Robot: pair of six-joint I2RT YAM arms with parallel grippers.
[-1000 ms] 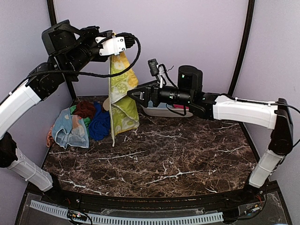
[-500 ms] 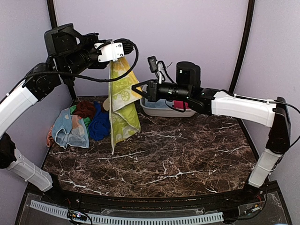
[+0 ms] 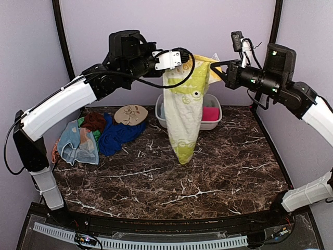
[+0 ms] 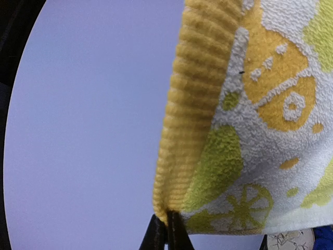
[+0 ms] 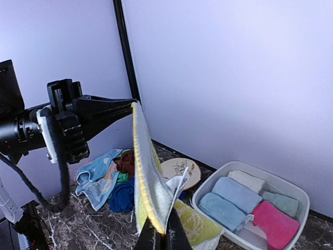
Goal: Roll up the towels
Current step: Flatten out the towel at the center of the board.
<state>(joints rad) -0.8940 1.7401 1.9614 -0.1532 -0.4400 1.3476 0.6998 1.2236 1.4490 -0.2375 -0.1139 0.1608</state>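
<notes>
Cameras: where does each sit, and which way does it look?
Top: high behind the robot, looking down at the table; both arms show, holding the yellow-green towel.
Left wrist: on the left arm, looking along the left gripper at the towel's corner.
Right wrist: on the right arm, looking past the right gripper at the basin.
All share the towel.

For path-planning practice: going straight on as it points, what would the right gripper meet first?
The yellow-green patterned cloth towel it pinches, then probably the left gripper at the other corner; depth unclear.
</notes>
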